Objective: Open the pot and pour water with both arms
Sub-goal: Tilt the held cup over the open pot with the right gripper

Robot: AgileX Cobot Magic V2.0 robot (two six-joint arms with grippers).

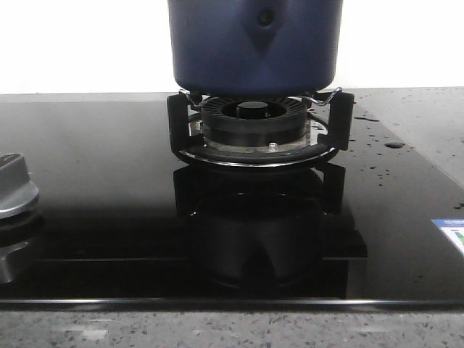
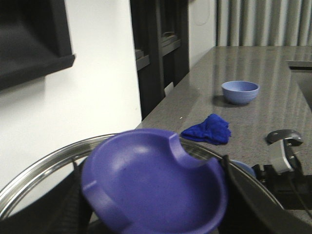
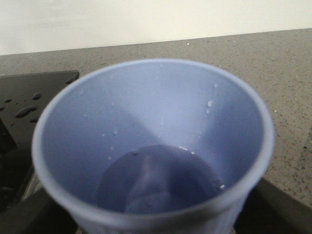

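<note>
On the far left of the cooktop there's a silver knob (image 1: 13, 190), then the pot (image 1: 254, 43) sits dead center on the black ring burner (image 1: 255, 123), only its lower half in front view.

Left wrist cam: a purple lid knob (image 2: 153, 183) w/ a scooped, notched top fills the frame, steel lid rim (image 2: 44, 165) curving around it. Looks like the left arm's carrying the lid, the jaws themselves a dark blur on both sides of the knob, set apart around it. A blue cloth (image 2: 207, 129) and small blue bowl (image 2: 240, 91) lie beyond on the counter.

Right wrist cam: pale blue cup (image 3: 153, 146), smooth plastic-looking, a little water at the bottom, droplets on the walls. Jaws partly hidden under it, but set apart around it too.

Imo for the pour: keep the lid well off to the side, bring the cup rim over the pot opening, tilt slowly. Matte navy pot, glossy wet glass.
</note>
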